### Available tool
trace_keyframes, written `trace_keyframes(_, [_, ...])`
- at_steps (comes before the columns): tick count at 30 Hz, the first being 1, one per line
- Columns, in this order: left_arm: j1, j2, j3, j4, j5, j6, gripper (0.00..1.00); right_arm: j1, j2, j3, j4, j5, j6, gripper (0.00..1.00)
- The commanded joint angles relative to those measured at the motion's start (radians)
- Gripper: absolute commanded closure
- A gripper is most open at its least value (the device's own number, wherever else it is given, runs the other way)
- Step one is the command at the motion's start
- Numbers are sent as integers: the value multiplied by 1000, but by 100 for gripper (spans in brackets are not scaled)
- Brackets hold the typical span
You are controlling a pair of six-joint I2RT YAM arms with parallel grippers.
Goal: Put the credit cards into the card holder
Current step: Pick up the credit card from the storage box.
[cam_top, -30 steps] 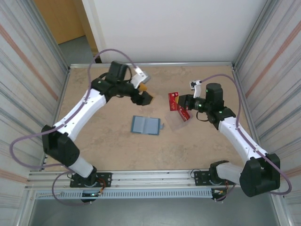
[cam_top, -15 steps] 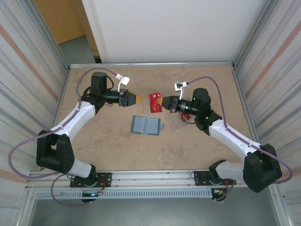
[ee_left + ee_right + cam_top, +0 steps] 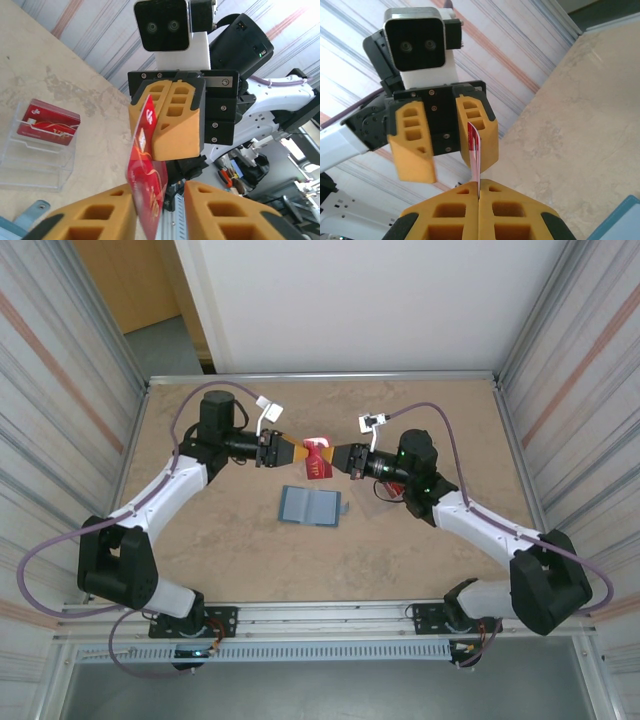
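While my right end effector (image 3: 338,457) pinches one red credit card (image 3: 317,458) above the bench (image 3: 220,530), my left end effector (image 3: 293,452) stands parted around it; the card holder (image 3: 310,506) lies open nearer.

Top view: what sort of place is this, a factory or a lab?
Most likely a robotics lab test cell: a bare table boxed in by ribbed panel walls, with a left arm and a right arm bolted at its near edge.
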Motion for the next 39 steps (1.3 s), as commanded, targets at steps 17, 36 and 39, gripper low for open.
trace_keyframes(17, [0, 18, 79, -146, 52, 137, 100, -67, -8, -36, -15, -134, 1, 72])
trace_keyframes(36, [-16, 25, 73, -235, 33, 259, 100, -57, 5, 78, -225, -272, -129, 75])
trace_keyframes(39, [-15, 22, 81, -254, 22, 264, 100, -40, 11, 94, -230, -272, -133, 75])
